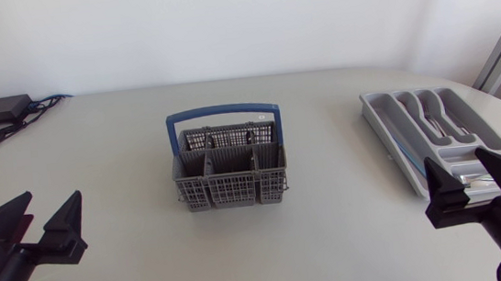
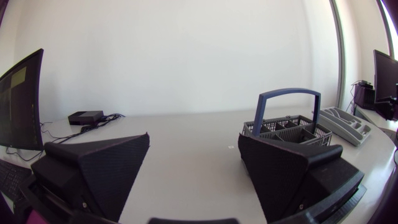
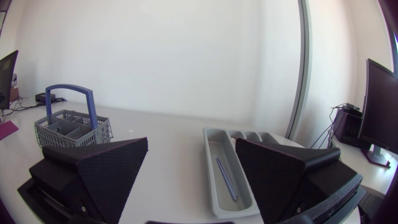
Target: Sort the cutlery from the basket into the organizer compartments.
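Left gripper (image 1: 53,198) and right gripper (image 1: 452,158) both stand wide open and empty, well to either side of the basket (image 1: 228,166), which looks empty, with cutlery (image 1: 433,118) lying in the organizer (image 1: 388,136) to its right; sorting seems done, and the next move would merely be checking the basket.

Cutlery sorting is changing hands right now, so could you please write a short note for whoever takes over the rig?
Left hand: open, empty, left of the basket and well apart from it.
Right hand: open, empty, at the organizer's near end.
Basket: upright between the two arms; no cutlery shows in it in any view.
Organizer: right of the basket; cutlery lies in its middle compartments, a thin blue stick in the long side one.
Done: sorting looks finished.
Left: probably only a check of the basket's deep cells.
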